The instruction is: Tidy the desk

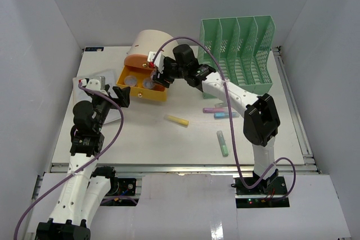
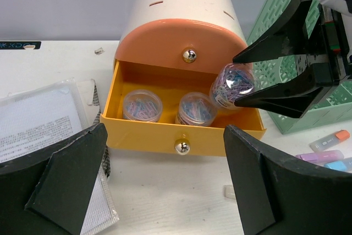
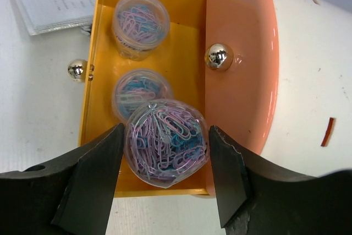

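The white desk point(image 1: 185, 144) holds a cream and orange organizer point(image 1: 149, 43) with its yellow drawer point(image 1: 143, 95) pulled open. In the left wrist view two clear jars of paper clips point(image 2: 142, 105) stand in the drawer point(image 2: 181, 133). My right gripper point(image 3: 166, 141) is shut on a third jar of paper clips point(image 3: 165, 148). It holds the jar tilted over the drawer's right end point(image 2: 234, 85). My left gripper point(image 2: 165, 185) is open and empty. It hovers well above the desk, to the left of the drawer's chrome knob point(image 2: 182, 147), apart from it.
A green file rack point(image 1: 239, 49) stands at the back right. A yellow marker point(image 1: 176, 120), a green one point(image 1: 223, 143) and purple and blue ones point(image 1: 220, 112) lie on the desk. A plastic sleeve with paper point(image 2: 38, 130) lies left of the drawer.
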